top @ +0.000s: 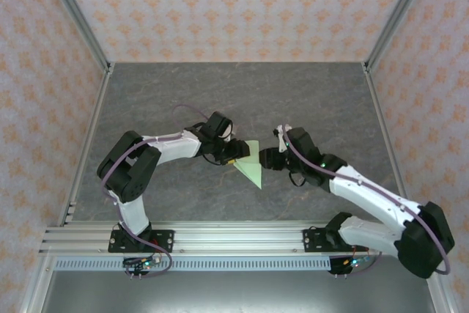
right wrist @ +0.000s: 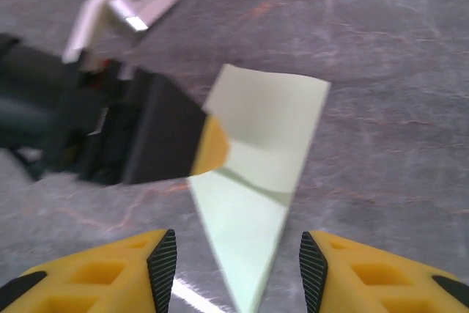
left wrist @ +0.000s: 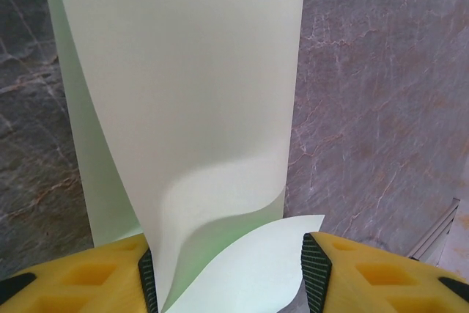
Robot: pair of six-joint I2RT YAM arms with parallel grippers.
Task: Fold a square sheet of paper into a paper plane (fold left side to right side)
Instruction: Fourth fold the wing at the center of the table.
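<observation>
1. Nearest, the right fingers (right wrist: 163,258) stand apart with nothing clamped. The pointed near end of the square sheet of paper (right wrist: 245,225) lies on the counter (right wrist: 396,71) just ahead of the gap between them.
2. The sheet sits mid-counter, between the two arms. It is not a flat square: the outline is pointed and roughly triangular, with one layer lying over another. I judge that some early folding is done.
3. Just beyond, the left fingers (left wrist: 315,273) are apart, and a lifted flap curls up through the gap. The flap touches the pad on one side and comes close to the other. I cannot tell whether that amounts to a firm clamp.
4. The flap is bowed rather than flat, so the fold in hand looks unfinished. It needs laying over and creasing.
5. By my reckoning the remaining narrowing folds are left to do. Nothing here yet resembles a slim dart with a long centre crease.
</observation>
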